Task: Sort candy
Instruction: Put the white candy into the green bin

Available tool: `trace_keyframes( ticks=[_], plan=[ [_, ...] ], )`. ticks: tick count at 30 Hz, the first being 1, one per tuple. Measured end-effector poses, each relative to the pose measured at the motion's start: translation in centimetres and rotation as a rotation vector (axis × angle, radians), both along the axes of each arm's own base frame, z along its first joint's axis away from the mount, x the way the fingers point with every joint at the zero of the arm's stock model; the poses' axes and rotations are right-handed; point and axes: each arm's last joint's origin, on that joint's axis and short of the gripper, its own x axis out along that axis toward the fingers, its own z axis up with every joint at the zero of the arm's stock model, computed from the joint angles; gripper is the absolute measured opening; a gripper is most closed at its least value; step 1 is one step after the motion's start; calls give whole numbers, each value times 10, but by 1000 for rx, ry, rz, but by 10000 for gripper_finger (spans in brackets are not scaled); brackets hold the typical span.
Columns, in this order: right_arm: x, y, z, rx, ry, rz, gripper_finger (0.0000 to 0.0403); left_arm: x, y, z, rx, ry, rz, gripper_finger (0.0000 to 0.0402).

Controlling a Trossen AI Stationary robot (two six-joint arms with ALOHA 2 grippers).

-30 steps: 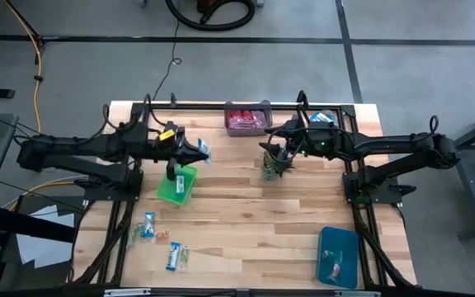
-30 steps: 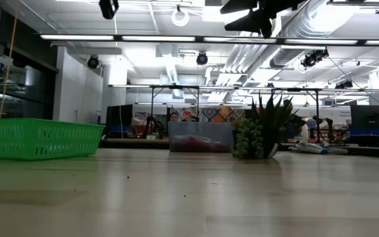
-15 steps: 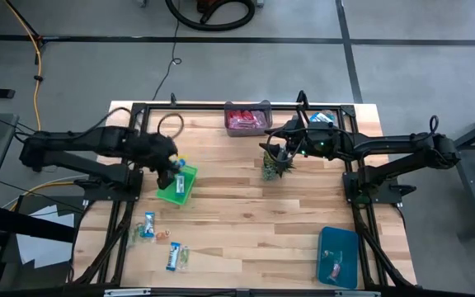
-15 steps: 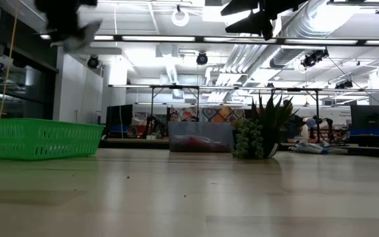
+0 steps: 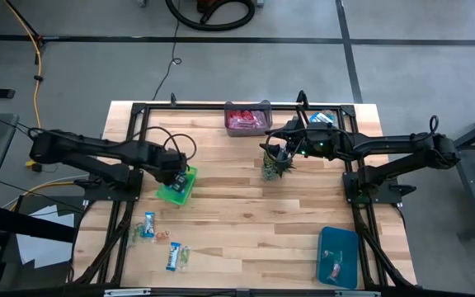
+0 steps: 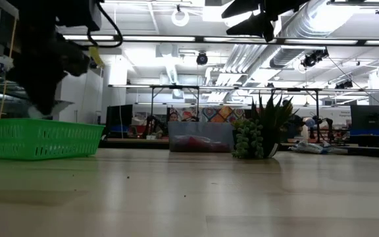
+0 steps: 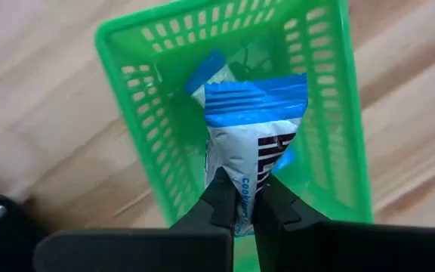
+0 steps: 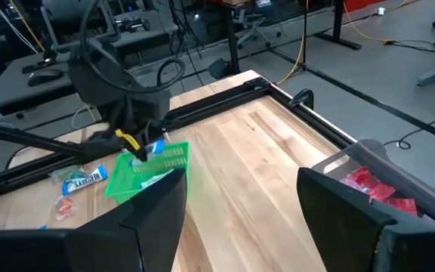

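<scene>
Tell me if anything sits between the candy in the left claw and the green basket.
Nothing visible does. The left claw holds the blue-and-white candy straight above the open green basket, which already has candy inside.

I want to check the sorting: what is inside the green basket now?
In the green basket, one blue-and-white candy shows. The left tool holds another candy above it, covering part of the floor.

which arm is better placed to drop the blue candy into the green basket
The left arm. Its pincer is shut on the blue-and-white candy directly over the green basket. The right pincer is open and empty, over by the plant.
</scene>
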Motion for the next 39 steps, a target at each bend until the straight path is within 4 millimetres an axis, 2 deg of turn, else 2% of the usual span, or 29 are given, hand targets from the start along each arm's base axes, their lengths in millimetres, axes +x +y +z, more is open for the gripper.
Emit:
trace_keyframes(
  ticks=[5,10,14,27,39],
  plan=[
    [0,0,-1,-9,17,3,247,10,0,-12,-8,-8,107,3],
    [-1,0,-3,-22,34,8,247,14,0,-30,-16,48,177,3],
    [-1,0,-4,-21,49,8,247,17,1,-37,-19,74,225,3],
    [-2,0,-6,-21,70,10,247,25,0,-58,-39,184,266,3],
    [-2,0,-7,-24,85,14,247,25,0,-59,-48,193,251,73]
  ],
)
